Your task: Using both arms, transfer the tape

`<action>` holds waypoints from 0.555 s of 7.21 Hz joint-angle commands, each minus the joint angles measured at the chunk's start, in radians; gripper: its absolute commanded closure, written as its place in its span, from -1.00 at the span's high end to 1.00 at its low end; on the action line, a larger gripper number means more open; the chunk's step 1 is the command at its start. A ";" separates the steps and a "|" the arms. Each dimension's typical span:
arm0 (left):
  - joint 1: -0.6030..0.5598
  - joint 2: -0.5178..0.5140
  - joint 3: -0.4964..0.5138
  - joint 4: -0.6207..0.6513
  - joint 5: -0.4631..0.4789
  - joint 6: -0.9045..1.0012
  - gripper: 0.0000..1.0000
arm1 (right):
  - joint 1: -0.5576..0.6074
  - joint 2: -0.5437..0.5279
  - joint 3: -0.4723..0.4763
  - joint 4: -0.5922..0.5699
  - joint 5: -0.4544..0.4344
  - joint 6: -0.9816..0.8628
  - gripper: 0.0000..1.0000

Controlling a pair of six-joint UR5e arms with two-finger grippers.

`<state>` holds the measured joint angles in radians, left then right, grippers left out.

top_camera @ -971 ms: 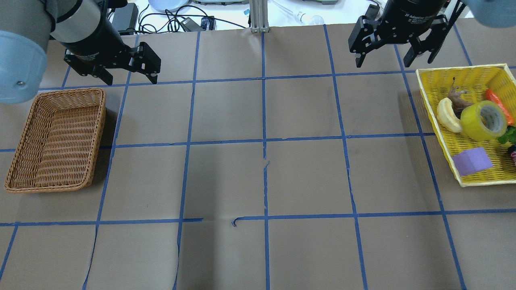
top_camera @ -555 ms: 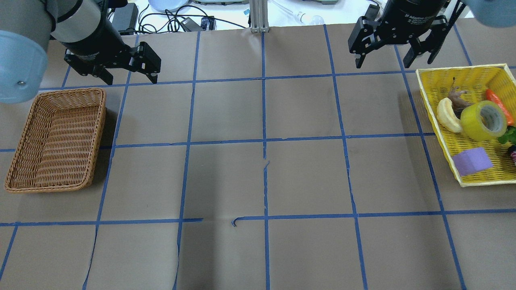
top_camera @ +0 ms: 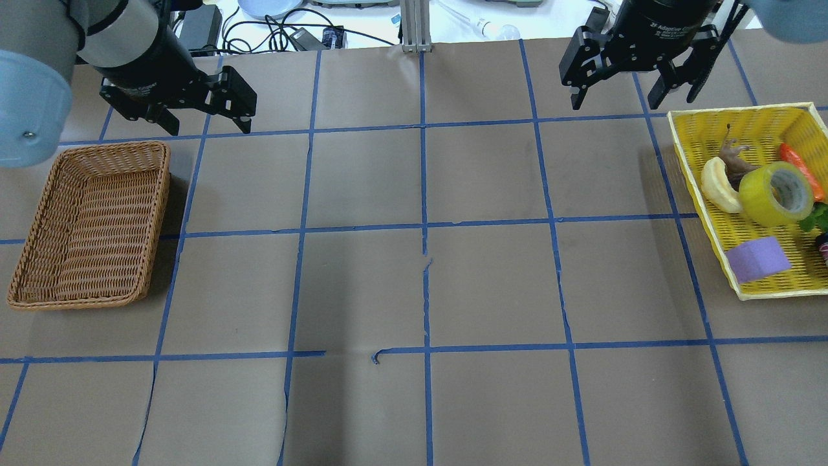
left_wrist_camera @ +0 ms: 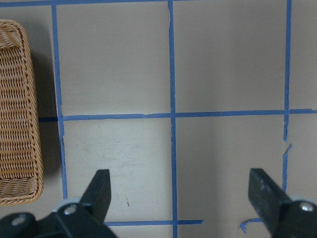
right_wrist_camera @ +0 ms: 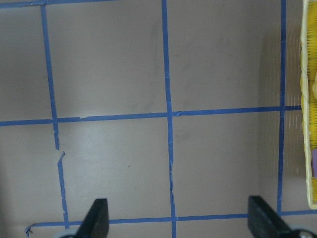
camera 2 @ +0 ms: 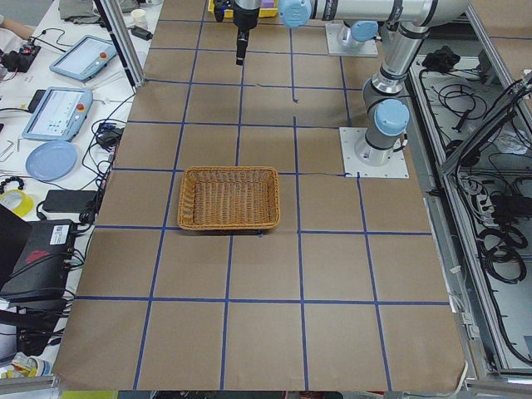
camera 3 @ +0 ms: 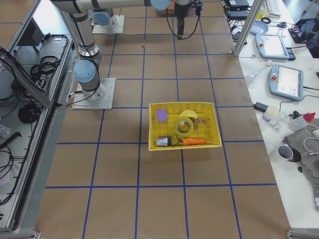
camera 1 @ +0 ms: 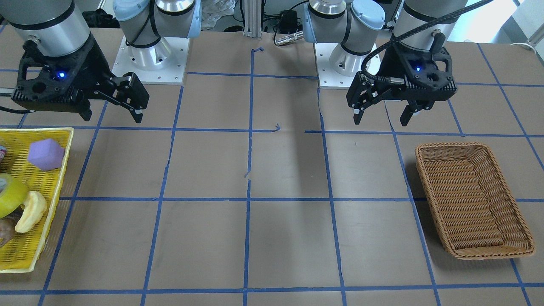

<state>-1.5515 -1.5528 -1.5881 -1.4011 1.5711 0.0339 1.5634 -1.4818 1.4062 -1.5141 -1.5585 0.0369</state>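
Observation:
The yellow-green tape roll [top_camera: 776,194] lies tilted in the yellow mesh basket [top_camera: 731,126] at the table's right end. It also shows in the front view [camera 1: 8,193] and the right side view [camera 3: 184,127]. My right gripper [top_camera: 614,103] hangs open and empty above the table, left of and beyond the yellow basket, apart from the tape. It is open in the front view [camera 1: 112,117] and the right wrist view [right_wrist_camera: 178,220] too. My left gripper [top_camera: 210,126] hangs open and empty above the table, beyond the wicker basket; it also shows in the front view [camera 1: 381,121] and the left wrist view [left_wrist_camera: 181,198].
An empty brown wicker basket [top_camera: 158,220] stands at the table's left end. The yellow basket also holds a pale crescent toy [top_camera: 718,186], a purple block [top_camera: 758,259], an orange piece [top_camera: 801,169] and other small items. Cables and devices lie beyond the far edge.
The left gripper has not moved. The right gripper, the tape and both baskets stand as before.

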 commanded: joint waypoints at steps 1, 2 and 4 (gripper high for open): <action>0.005 0.000 0.000 0.002 0.001 0.003 1.00 | -0.002 0.000 -0.003 0.002 -0.002 0.000 1.00; 0.002 -0.003 -0.001 0.001 0.001 -0.006 1.00 | 0.001 0.000 0.000 0.000 -0.002 -0.002 1.00; 0.002 -0.004 -0.001 0.001 0.001 -0.006 1.00 | -0.003 0.000 -0.009 0.000 -0.012 0.005 1.00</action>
<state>-1.5485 -1.5550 -1.5884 -1.3997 1.5723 0.0304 1.5626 -1.4818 1.4039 -1.5133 -1.5677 0.0388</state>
